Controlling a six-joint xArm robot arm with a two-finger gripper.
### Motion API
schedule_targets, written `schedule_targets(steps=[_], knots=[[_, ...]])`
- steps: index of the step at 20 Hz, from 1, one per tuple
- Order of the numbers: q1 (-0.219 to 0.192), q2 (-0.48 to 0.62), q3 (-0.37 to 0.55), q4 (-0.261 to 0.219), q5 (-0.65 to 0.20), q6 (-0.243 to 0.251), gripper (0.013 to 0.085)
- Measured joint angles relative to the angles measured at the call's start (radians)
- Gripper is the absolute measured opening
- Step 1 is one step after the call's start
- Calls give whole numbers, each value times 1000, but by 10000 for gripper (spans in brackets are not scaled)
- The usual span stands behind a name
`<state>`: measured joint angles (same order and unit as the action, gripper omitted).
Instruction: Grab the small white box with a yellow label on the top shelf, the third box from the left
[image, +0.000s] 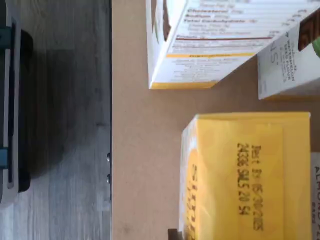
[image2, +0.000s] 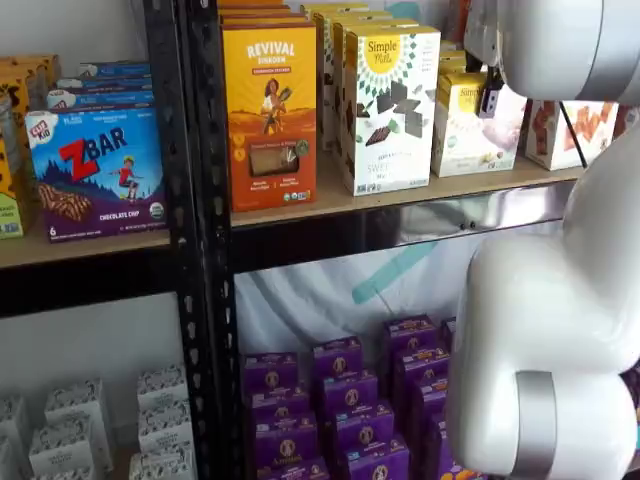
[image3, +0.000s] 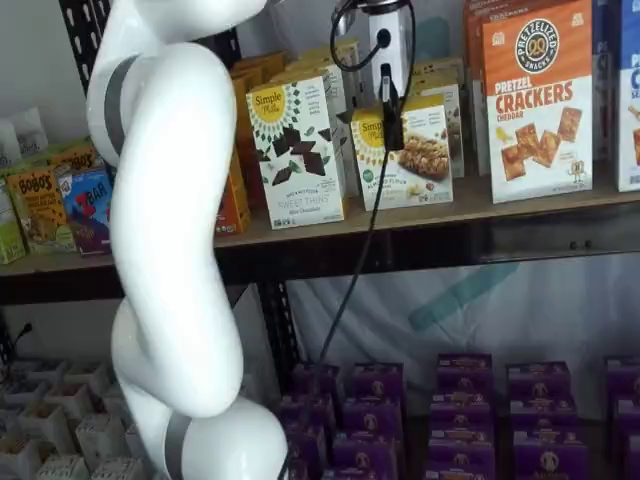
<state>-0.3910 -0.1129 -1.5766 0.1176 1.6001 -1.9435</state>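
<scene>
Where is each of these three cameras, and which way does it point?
Wrist view: rides on the arm, looking down at the small white box on the top shelf; a pincer tip shows at the bottom edge.
Shelf view: faces the shelves; arm at right.
Shelf view: faces the shelves; arm at left, pincer before the box.
All share that box.

A black steel rack with punched uprights stood through the middle of a shelf view, and its dark post showed again at lower centre in a shelf view. Behind it a white wall filled the lower left of the frame. A pale sheet with a teal stripe hung across the back, right of centre. The wrist view showed grey wood-grain floor. Light was even and soft.
</scene>
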Motion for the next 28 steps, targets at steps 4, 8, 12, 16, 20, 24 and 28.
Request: schedule_targets(steps=[4, 8, 12, 16, 20, 24, 28], knots=[[6, -1, 4, 1, 0, 6, 370], [11, -2, 5, -2, 3, 11, 370], [13, 0, -1, -6, 15, 13, 330], [9, -3, -6, -13, 32, 10, 330], [-2, -14, -9, -15, 60, 0, 330], [-10, -34, -1, -26, 88, -8, 330], [-21, -66, 23, -28, 106, -18, 330]])
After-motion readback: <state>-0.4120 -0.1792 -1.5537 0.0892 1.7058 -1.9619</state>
